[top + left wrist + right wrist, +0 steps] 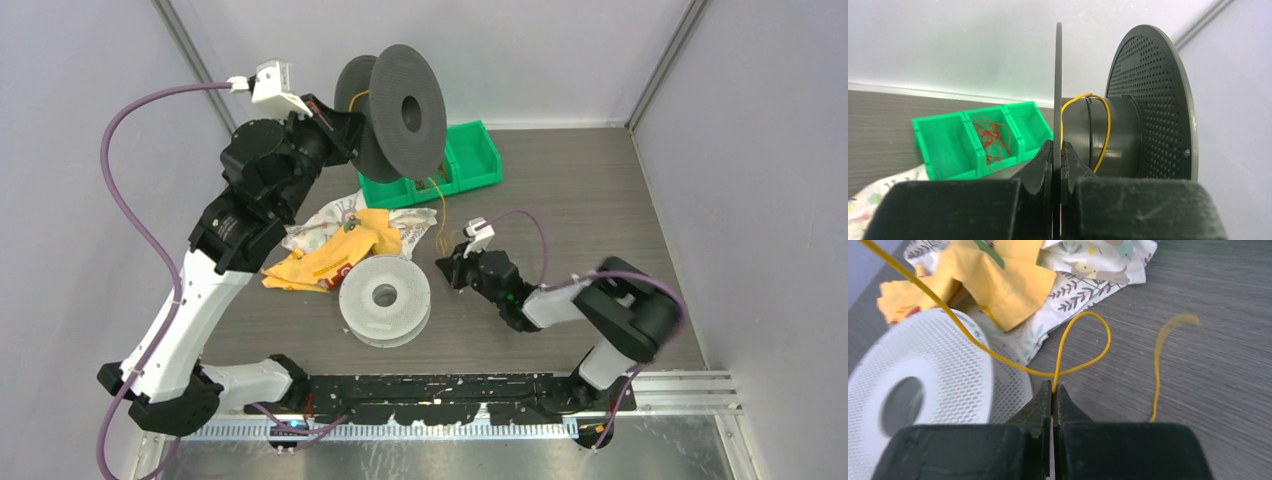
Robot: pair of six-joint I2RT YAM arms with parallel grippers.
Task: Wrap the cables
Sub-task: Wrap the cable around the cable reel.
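My left gripper [345, 128] is raised and shut on the flange of a dark grey spool [408, 105], held on edge over the green bin. In the left wrist view the jaws [1057, 146] pinch the thin flange, and a yellow cable [1106, 131] loops round the spool's hub. The yellow cable [441, 212] hangs from the spool down to my right gripper [446, 268], low over the table. In the right wrist view the right gripper [1053, 386] is shut on the yellow cable [1087, 315], which forms a loop just past the tips. A reddish-brown cable [993, 138] lies tangled in the bin's middle compartment.
A white spool [385, 298] lies flat on the table left of the right gripper and also shows in the right wrist view [943, 365]. A yellow cloth [335, 255] and a patterned white cloth [410, 222] lie behind it. The green bin [478, 152] stands at the back.
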